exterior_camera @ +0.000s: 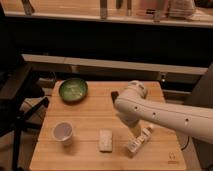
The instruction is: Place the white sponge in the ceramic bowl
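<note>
The white sponge (105, 140) lies flat on the wooden table (85, 115), near the front and a little left of the middle. The ceramic bowl (73, 90), green with a dark rim, stands at the table's back left and holds nothing. My white arm reaches in from the right, and its gripper (132, 128) hangs down just right of the sponge, above the table. The arm hides much of the gripper.
A white paper cup (63, 132) stands left of the sponge. A pale labelled bottle (139, 141) lies to the sponge's right, under the gripper. A black bar (114, 95) shows partly behind the arm. A dark chair (15, 100) stands left of the table.
</note>
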